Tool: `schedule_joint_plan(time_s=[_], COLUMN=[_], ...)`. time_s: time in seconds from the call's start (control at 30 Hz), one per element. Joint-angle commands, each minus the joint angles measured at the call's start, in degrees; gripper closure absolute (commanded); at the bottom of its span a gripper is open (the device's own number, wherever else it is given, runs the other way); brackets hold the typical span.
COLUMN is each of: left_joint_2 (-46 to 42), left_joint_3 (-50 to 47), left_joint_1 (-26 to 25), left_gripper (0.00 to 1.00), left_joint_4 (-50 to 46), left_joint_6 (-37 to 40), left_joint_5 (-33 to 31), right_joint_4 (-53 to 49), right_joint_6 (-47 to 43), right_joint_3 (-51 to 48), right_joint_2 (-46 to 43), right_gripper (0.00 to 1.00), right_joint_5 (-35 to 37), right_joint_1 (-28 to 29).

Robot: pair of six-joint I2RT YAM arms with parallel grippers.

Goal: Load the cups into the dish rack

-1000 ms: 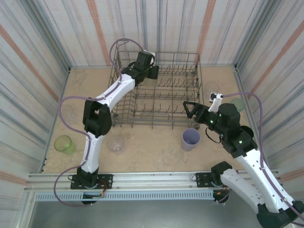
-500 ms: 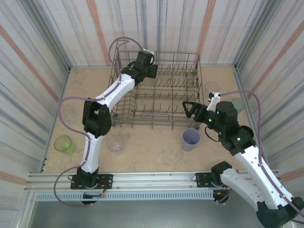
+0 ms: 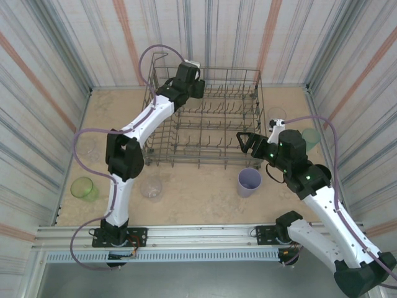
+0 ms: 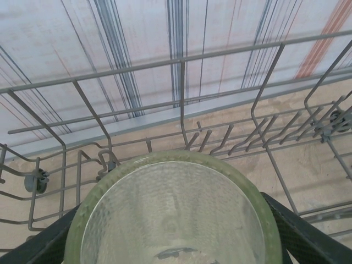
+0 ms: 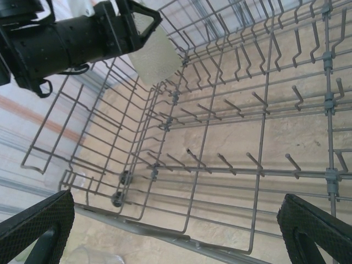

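The left end effector (image 3: 193, 89) is gripping the olive-yellow cup (image 4: 173, 214) between its fingers over the far left corner of the dish rack (image 3: 198, 162), with upright tines below it and the rack's far wall just beyond. The right end effector (image 3: 246, 141) is hovering with its jaws spread wide and empty just inside the rack's near right corner, and the lavender cup (image 3: 249, 182) is standing on the bench (image 3: 198, 202) just below it. A teal cup (image 3: 311, 136) is sitting to its right, while a clear cup (image 3: 151, 186) and a bright green cup (image 3: 82, 187) are resting well to its left.
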Motion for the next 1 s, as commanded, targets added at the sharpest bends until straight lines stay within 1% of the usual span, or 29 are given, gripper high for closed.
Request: schedule_joint_plan(time_s=[0.0,0.37,0.6,0.8,0.97], left_joint_2=[-3.0,2.6,2.8,3.0,4.1], left_joint_3=[2.0,1.8,-1.0,-3.7,-5.0], left_joint_1=[0.8,1.1,1.1,1.1,1.1], left_gripper=[0.88,0.90,0.91,0.92,0.94], left_joint_4=[3.1,6.5,9.3,11.4,12.6], left_joint_6=[-0.7,-1.7,-2.1,-0.9,0.7], left_joint_5=[0.1,1.0,2.8,2.1,0.1], right_joint_4=[1.1,1.3,1.4,1.7,1.6], right_joint_6=[-1.7,-1.7,-1.8,-1.7,-1.7], right_joint_3=[0.7,0.4,0.4,0.5,0.5], right_joint_2=[0.3,0.7,1.2,1.4,1.5], right_gripper=[0.01,0.01,0.01,0.01,0.01], right_joint_5=[-0.4,-1.2,-1.8,-2.0,-2.1], right_joint_1=[-0.5,-1.7,-2.5,-2.7,-2.8])
